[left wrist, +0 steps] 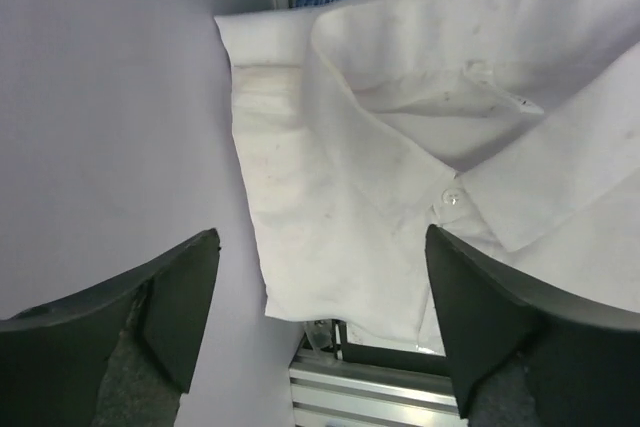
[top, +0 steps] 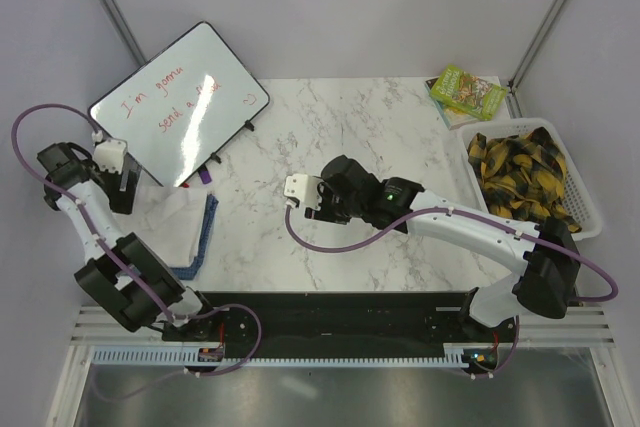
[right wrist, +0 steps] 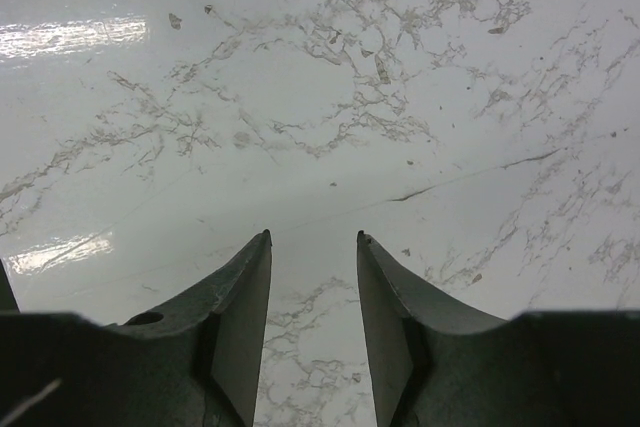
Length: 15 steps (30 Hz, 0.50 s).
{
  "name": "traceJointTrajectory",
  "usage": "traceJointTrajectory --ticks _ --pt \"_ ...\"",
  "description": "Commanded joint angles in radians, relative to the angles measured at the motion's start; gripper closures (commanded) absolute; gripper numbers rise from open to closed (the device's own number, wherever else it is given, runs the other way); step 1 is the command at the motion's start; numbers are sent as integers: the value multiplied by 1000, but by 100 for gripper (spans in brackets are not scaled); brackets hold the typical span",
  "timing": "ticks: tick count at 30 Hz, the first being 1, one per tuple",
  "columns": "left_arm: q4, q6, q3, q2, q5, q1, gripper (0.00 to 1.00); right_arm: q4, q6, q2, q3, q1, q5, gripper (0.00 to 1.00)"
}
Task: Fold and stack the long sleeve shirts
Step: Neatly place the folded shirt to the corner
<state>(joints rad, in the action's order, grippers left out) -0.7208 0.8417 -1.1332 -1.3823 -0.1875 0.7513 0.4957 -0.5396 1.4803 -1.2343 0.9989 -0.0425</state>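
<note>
Overhead and wrist views of a two-arm station with a white marbled tabletop [top: 380, 137]. The white long sleeve shirt [top: 170, 219] lies folded at the left side of the work area, close to the near edge. It rests on top of the blue checked shirt [top: 207, 227], of which only a narrow strip shows along the white shirt's right side. In the left wrist view the white shirt's collar [left wrist: 520, 177] faces up, with a small button [left wrist: 452, 197] at its front. The left gripper [left wrist: 320, 237] is poised over this shirt with its fingers [left wrist: 180, 297] spread wide and nothing between them; it holds no cloth. The right gripper [right wrist: 314, 235] is near the middle of the tabletop, well apart from both shirts. Its fingers [right wrist: 240, 297] are partly parted over bare marble and it grips nothing. A whiteboard [top: 180, 97] with red handwriting lies tilted at the far left, just beyond the left arm. At the right edge a white basket [top: 505, 126] holds a crumpled yellow-and-black checked cloth [top: 520, 172]. A green book [top: 467, 90] lies just beyond the basket at the far right corner.
</note>
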Motion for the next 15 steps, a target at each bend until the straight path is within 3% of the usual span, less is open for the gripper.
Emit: traceJointTrajectory --ticks 1,7,10,13,14,15 --pt "-125 -6 -137 104 -101 -21 7 9 9 -31 -7 -26 -8 52" --pt "-293 -58 -224 172 -105 -156 6 27 35 -74 -1 -97 24 49" --pt "-397 -30 -269 184 -236 -182 1 43 68 -109 6 -153 39 45" --pt "-462 -122 -296 209 -247 -331 1 53 114 -159 18 -230 104 29" --pt "-460 -154 -304 212 -244 -427 1 53 133 -173 31 -253 113 24" --pt "-456 -194 -316 209 -256 -473 1 55 150 -201 38 -281 127 10"
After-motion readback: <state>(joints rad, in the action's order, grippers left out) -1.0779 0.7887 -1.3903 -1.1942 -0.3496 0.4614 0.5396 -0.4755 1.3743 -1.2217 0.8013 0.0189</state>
